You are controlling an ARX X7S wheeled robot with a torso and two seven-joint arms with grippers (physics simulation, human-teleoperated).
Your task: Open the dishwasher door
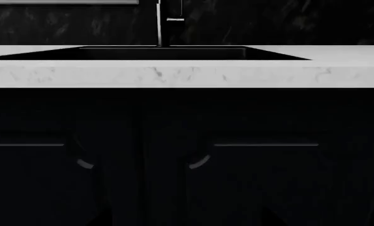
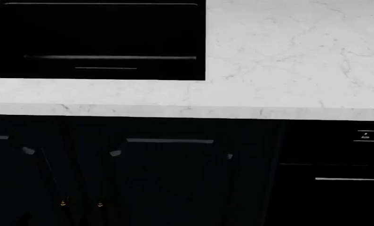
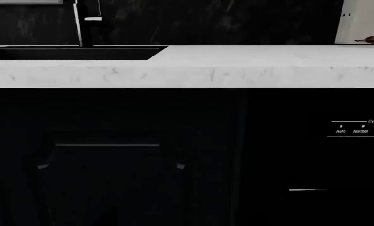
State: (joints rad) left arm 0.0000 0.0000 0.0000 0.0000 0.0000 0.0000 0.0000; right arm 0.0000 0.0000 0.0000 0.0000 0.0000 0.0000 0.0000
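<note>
A: Currently, where is the dishwasher door (image 2: 337,188)?

B: Head view's lower right: glossy black, thin silver bar handle (image 2: 350,179), shut beneath the white marble tabletop (image 2: 287,56).

A: Surroundings?

B: Black sink (image 2: 96,40) at left, dark cabinet doors (image 2: 168,179) beneath.

A: Fingers?

B: Dark against the cabinets; cannot tell their spread.

desk (image 2: 287,56): white, grey marble veining | sink (image 2: 99,37): glossy black, upper left of frame | dishwasher door (image 2: 337,197): black, silver bar handle (image 2: 351,179), white labels | cabinet doors (image 2: 168,188): black, moulded panels | backsplash (image 1: 268,21): black, faint grey mottling
</note>
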